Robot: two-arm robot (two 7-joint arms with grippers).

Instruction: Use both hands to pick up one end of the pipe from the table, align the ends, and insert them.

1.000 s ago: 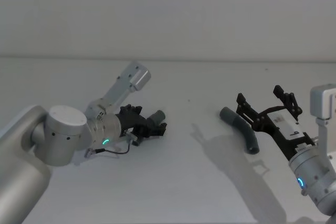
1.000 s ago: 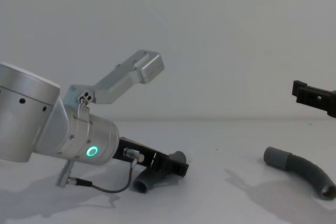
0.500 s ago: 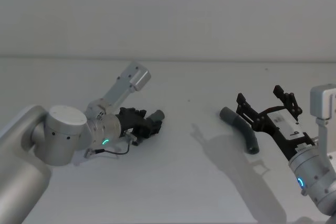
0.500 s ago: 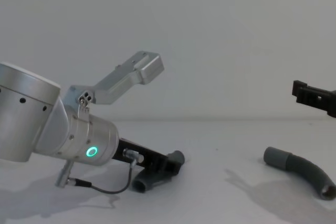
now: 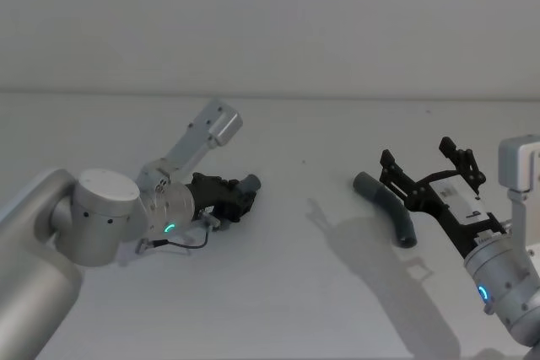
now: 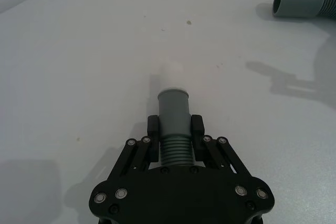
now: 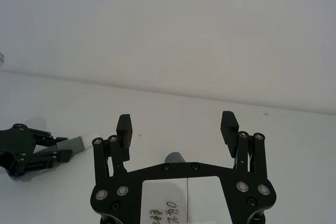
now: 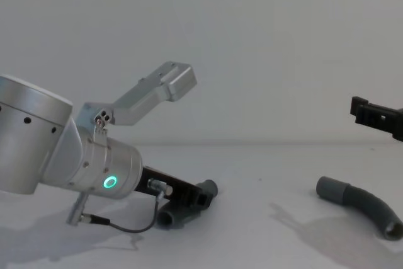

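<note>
My left gripper (image 5: 244,196) is shut on the ribbed part of one dark grey pipe piece (image 6: 174,148), low over the white table (image 5: 278,292) at the left. That piece's smooth grey cuff (image 6: 173,107) sticks out past the fingertips. The chest view shows the same piece (image 8: 175,215) in the left gripper (image 8: 196,194). The second pipe piece (image 5: 390,206) lies curved on the table at the right, cuff end (image 8: 332,189) toward the middle. My right gripper (image 7: 177,126) hovers open above it, apart from it.
A plain white wall rises behind the table. A black cable (image 8: 126,226) loops under the left wrist. Bare table (image 8: 264,231) lies between the two pipe pieces.
The left gripper has closed on its pipe piece, shifting it a little. The right arm and the second piece have not moved.
</note>
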